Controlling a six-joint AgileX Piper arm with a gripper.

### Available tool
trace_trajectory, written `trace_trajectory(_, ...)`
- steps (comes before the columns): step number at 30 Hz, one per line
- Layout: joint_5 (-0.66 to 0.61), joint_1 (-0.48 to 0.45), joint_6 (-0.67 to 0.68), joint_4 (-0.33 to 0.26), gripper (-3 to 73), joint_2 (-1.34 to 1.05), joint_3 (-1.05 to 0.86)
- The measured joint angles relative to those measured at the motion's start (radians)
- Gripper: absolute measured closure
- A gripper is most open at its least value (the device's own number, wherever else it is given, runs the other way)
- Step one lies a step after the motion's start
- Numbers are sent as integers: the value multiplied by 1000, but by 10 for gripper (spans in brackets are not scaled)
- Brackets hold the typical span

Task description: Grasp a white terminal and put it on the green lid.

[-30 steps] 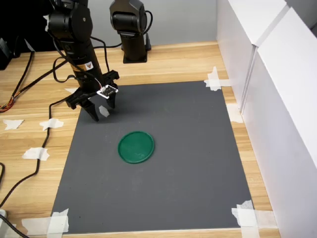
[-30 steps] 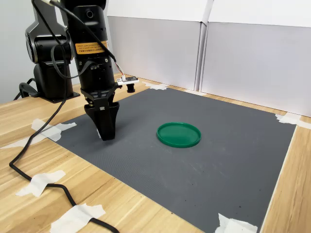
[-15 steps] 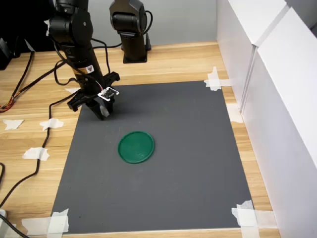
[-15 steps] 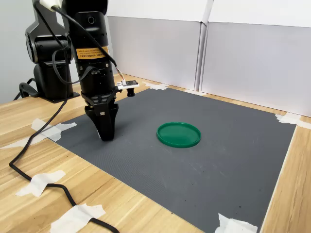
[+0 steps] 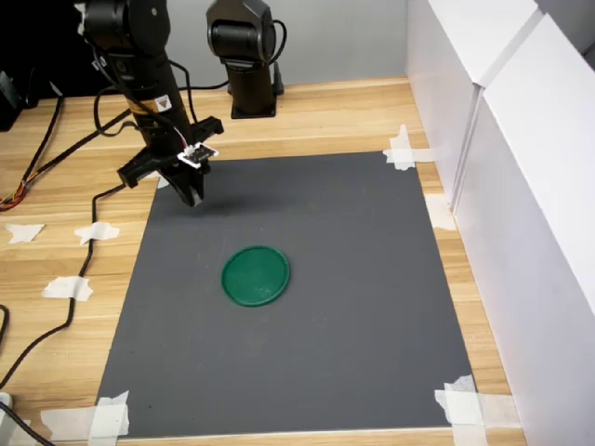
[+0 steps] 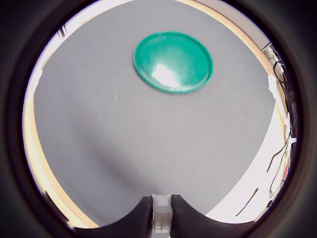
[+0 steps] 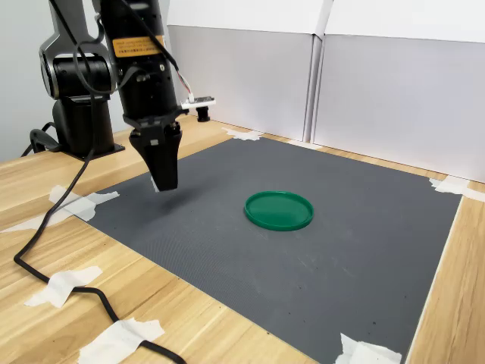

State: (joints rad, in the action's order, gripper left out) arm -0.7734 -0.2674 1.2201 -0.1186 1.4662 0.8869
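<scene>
In the wrist view we see the gripper (image 6: 162, 218) clamped on the white terminal (image 6: 161, 216), the little white block pinched between the two dark fingers (image 6: 141, 220) and running lengthwise along them, its long axis aimed out past the tips toward the green lid (image 6: 173, 62) in the upper middle of that frame. Its finer shape is too small for us to make out.

In the first exterior view the gripper (image 5: 193, 191) sits in the upper left of the frame, pointing down over the far left corner of the dark grey mat (image 5: 353, 307). In the second exterior view we find the gripper (image 7: 166, 180) at left of centre, its tip clear of the mat (image 7: 341, 250).

The lid (image 5: 256, 275) lies flat on the mat, left of centre in the first exterior view and near the middle of the second exterior view (image 7: 279, 210), well apart from the gripper.

Against half a second ago, the fingers have drawn together and the arm has risen: the tip then stood on the mat and now hangs above it. The lid has not moved.
</scene>
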Motion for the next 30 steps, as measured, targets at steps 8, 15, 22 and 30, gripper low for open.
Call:
trace_trajectory(8, -167, 142, -139, 9, 612, -11, 209)
trace_trajectory(15, -182, 298, -308, 29, 612, 37, 317)
trace_trajectory(22, -146, 352, -449, 84, 612, 202, 367)
trace_trajectory(30, -73, 352, -484, 126, 612, 316, 369)
